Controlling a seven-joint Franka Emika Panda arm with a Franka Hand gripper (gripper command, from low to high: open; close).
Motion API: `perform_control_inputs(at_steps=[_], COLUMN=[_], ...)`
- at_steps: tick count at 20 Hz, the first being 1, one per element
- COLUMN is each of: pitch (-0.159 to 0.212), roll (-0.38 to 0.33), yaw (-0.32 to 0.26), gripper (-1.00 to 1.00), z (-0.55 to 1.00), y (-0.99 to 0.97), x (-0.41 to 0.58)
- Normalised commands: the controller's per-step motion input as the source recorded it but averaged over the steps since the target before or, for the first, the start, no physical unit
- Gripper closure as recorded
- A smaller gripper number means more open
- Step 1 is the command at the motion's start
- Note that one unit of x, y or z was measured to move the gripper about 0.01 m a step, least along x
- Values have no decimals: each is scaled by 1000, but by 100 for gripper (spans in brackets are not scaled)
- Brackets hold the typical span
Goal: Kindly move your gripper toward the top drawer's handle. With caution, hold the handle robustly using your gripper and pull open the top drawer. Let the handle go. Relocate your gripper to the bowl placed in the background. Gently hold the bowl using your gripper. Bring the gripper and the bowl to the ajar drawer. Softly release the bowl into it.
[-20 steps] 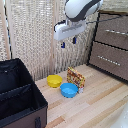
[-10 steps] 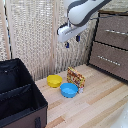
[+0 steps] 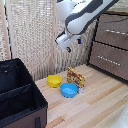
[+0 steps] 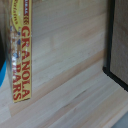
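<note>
The end effector (image 3: 73, 45) hangs high above the worktop (image 3: 95, 102); its fingers are wide open. The top drawer (image 3: 113, 31) looks closed, and its handle (image 3: 115, 32), a slim bar lying across the drawer front, is toward the exterior view's right. The yellow bowl (image 3: 54, 80) sits below, near the blue bowl (image 3: 68, 90). The wrist view shows the granola bars box (image 4: 20, 50) and a dark edge.

1. Your arm (image 3: 85, 15) reaches in from the upper part of the exterior view, its bulky white links angled downward toward the exterior view's left.
2. Your gripper (image 3: 69, 48) hangs in the air at the arm's low end, holding nothing.
3. Its dark-tipped fingers (image 3: 80, 41) point downward; they stand wide apart.
</note>
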Motion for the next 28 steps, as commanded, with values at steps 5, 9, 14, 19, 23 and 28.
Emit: perform_control_inputs(at_steps=[5, 9, 14, 19, 23, 28], pitch=[90, 73, 64, 34, -6, -101], roll=[-359, -371, -375, -375, -375, -254], yaw=[6, 27, 33, 56, 135, 210], gripper=[-100, -100, -100, -100, -100, -100], z=[198, 207, 106, -27, 0, 14], y=[269, 299, 234, 71, -26, -127], x=[-15, -30, -45, -70, -30, -59])
